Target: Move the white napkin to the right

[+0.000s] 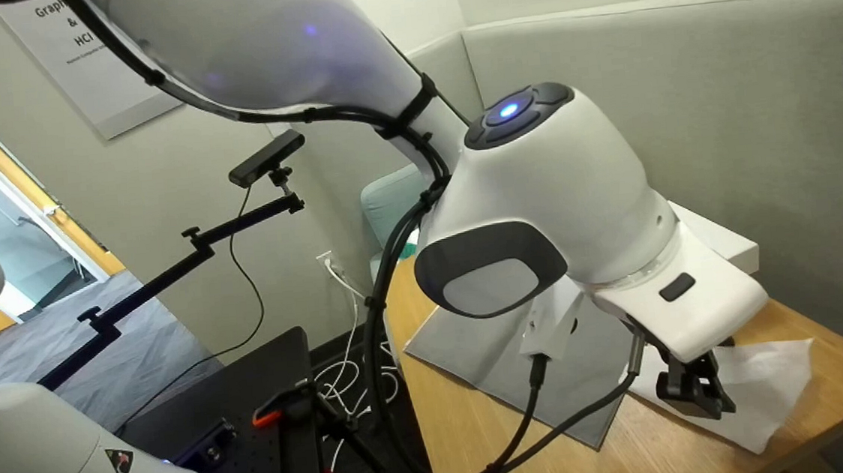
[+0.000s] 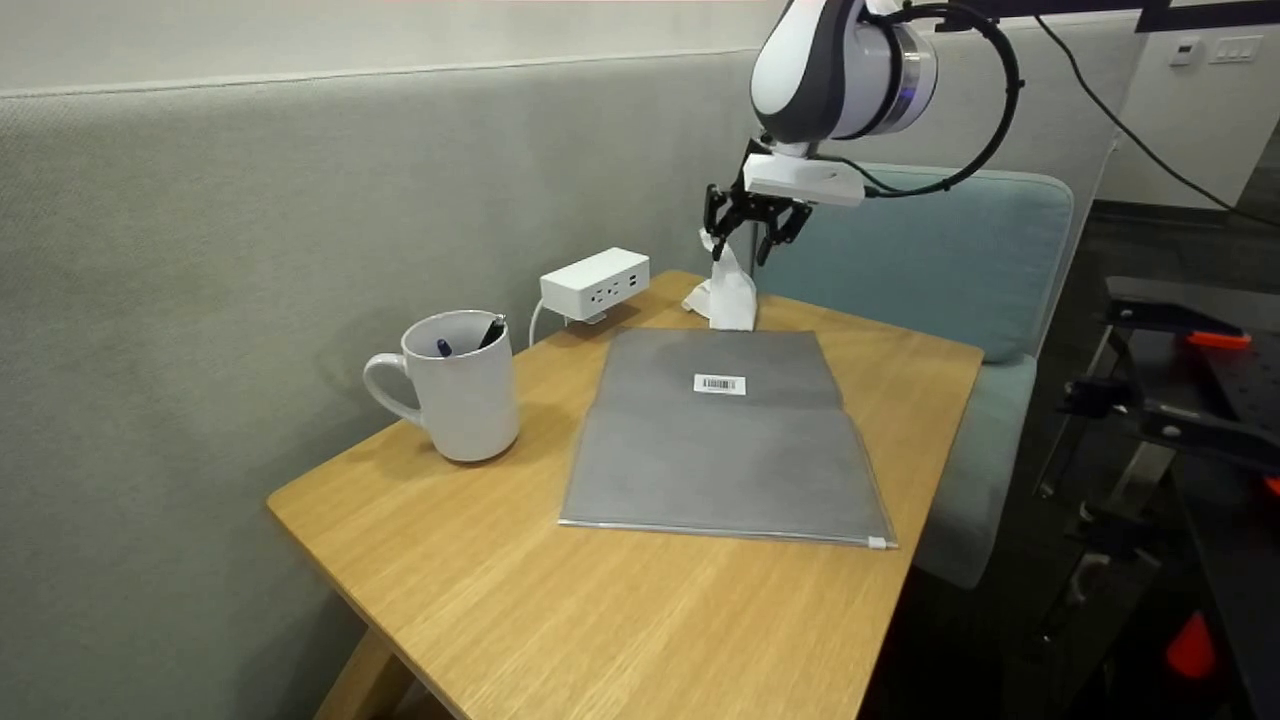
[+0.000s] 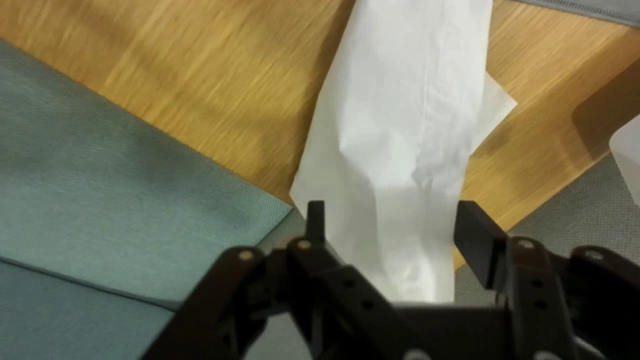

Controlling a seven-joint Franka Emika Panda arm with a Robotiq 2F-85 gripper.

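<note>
Your white napkin (image 2: 733,295) stands up from the 12 o'clock end of the surface (image 2: 600,610) in an exterior view, its upper end close to your gripper (image 3: 390,220). The jaws are apart, napkin between them in the wrist view, contact hard to tell. Expect it light, limp and easily torn; pinch the raised end softly. From it, the grey mat (image 2: 720,460) spreads at 6 o'clock, the white power box (image 2: 595,283) at 9. The surface's edge is close at 12; your likeliest room runs toward 4.

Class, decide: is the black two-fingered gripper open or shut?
Open: in the wrist view, the gripper has fingertips well apart, the wrinkled white napkin showing between them.
</note>
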